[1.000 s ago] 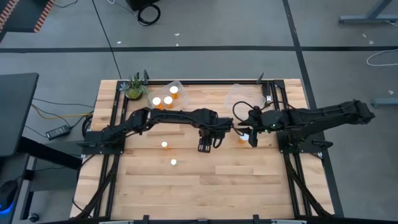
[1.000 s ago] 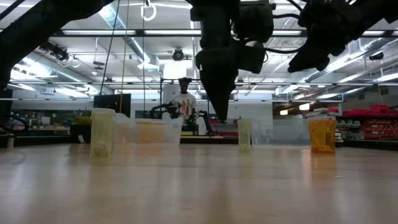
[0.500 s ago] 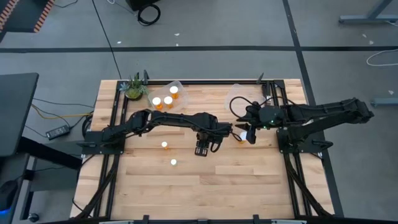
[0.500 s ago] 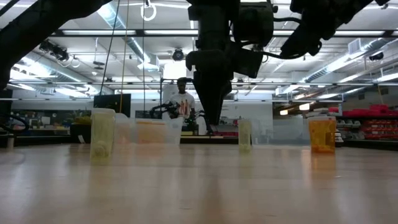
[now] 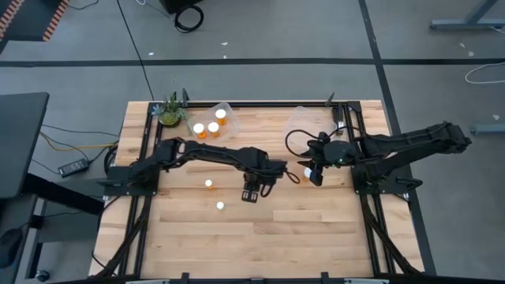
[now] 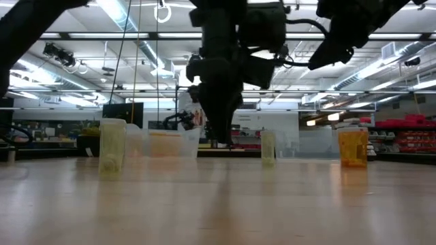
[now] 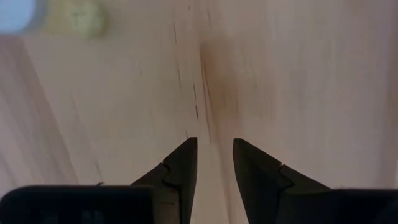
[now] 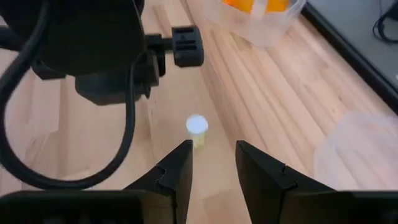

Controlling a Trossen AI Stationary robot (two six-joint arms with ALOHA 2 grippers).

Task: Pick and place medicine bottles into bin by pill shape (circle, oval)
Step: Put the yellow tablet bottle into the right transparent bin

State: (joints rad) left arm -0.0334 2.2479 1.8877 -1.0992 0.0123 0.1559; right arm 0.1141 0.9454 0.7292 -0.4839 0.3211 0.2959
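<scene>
Three bottles [image 5: 211, 125] sit in the bin [image 5: 207, 120] at eleven o'clock; three stand loose on the table [image 5: 316, 221]. Left end effector [image 5: 250, 195] hovers narrowly parted, empty; right end effector [image 5: 314, 175] narrowly parted, empty.

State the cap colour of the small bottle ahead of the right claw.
White. The bottle has a round white cap over a pale yellowish body, clearest in the right wrist view.

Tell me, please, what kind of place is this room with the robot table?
Probably a large robotics lab or workshop. The low view shows an open hall with ceiling strip lights, red shelving along the far side, and another workstation behind the wooden table.
</scene>
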